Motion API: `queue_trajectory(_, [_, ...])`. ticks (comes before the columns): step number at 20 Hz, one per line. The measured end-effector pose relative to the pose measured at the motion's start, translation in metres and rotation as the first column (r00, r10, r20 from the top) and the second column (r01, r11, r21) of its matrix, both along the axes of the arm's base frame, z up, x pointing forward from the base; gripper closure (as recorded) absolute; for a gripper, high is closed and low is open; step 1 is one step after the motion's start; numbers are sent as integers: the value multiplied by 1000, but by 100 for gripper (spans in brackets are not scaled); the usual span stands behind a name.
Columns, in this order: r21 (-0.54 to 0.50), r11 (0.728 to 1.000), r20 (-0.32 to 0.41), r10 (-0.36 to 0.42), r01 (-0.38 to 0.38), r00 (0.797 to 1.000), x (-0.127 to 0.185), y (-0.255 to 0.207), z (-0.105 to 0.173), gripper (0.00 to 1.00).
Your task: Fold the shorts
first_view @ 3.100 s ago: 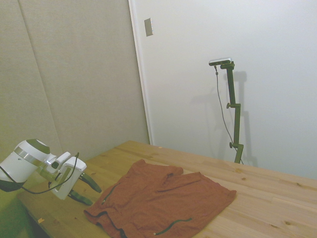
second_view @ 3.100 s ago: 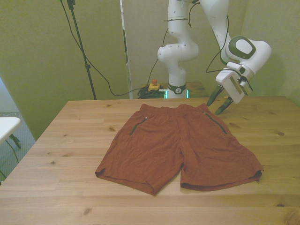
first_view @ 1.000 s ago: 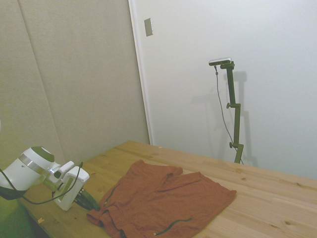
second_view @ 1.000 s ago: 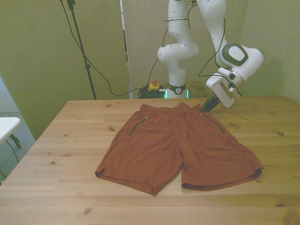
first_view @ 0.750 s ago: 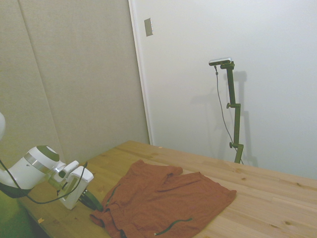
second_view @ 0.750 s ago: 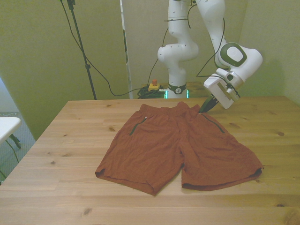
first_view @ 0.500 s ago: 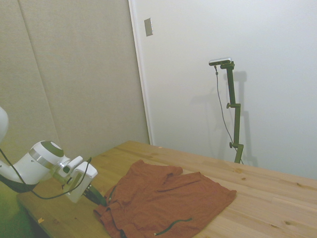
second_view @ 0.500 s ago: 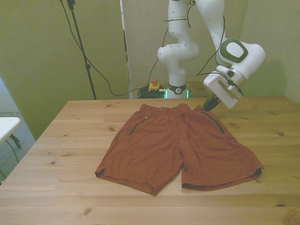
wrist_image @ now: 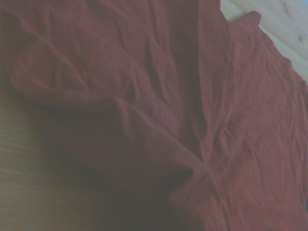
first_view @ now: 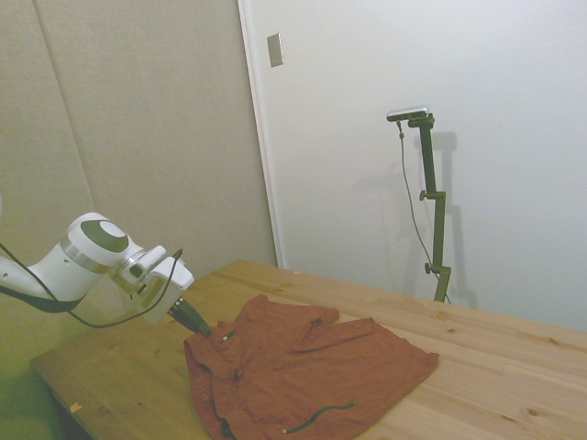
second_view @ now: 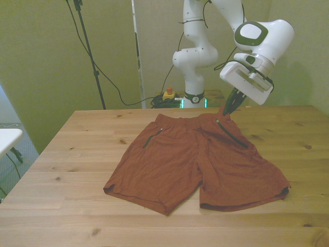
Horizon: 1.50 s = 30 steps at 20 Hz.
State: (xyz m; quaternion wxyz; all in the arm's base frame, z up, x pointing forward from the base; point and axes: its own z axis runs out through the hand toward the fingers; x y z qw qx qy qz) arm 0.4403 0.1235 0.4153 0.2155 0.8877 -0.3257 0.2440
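At the waistband's far corner on the front view's right, the gripper (second_view: 226,110) is pinching the shorts (second_view: 198,159) closed, lifting them off the wooden table (second_view: 67,180); carrying that corner low and level should be keeping the fold neat.

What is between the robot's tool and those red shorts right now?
Nothing: in the side and front views the tool is shut on the waistband corner of the shorts, lifting it off the table.

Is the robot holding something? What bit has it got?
Yes. The pincer pinches the shorts at the waistband corner on the front view's right, lifting that corner off the table.
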Motion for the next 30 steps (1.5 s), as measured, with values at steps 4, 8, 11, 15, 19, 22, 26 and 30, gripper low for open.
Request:
queue_trajectory(4, [78,996,15,-31,30,999,1,-26,32,100])
queue_trajectory(8, [161,984,15,-76,73,997,-2,-57,59,100])
queue_trajectory(11, [221,969,9,-114,110,993,-6,-96,78,100])
queue_trajectory(15, [331,925,-54,-178,185,983,-12,-174,83,100])
queue_trajectory(19, [381,886,-105,-242,264,965,-23,-243,73,100])
queue_trajectory(22, [411,856,-140,-283,315,949,-27,-281,50,100])
queue_trajectory(26, [562,760,-214,-246,325,946,-19,-306,-6,0])
queue_trajectory(30, [704,636,-260,-185,318,948,-18,-339,-31,0])
